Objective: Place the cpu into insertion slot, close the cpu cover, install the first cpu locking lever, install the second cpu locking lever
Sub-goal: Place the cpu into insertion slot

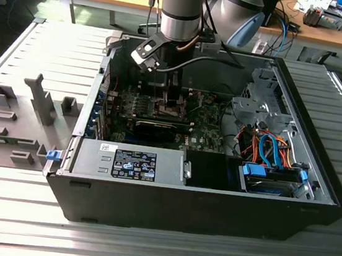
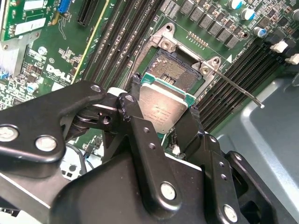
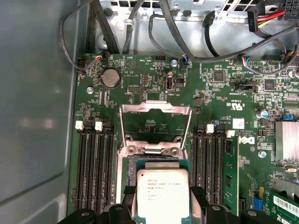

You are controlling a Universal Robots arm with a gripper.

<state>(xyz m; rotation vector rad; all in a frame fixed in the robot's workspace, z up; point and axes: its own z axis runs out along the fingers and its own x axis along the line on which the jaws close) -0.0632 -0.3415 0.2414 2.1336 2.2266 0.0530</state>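
End effector point(image 2: 164, 99) clamps flat silver cpu point(image 2: 159, 111) over insertion slot point(image 2: 174, 70).

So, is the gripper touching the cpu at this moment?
Touching. In the second wrist view the two black fingers of the gripper press against opposite edges of the cpu, no gap visible, holding it over the insertion slot.

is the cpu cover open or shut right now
Open. In the first wrist view the cover stands swung up, green board showing through its cut-out, with the chip not under it.
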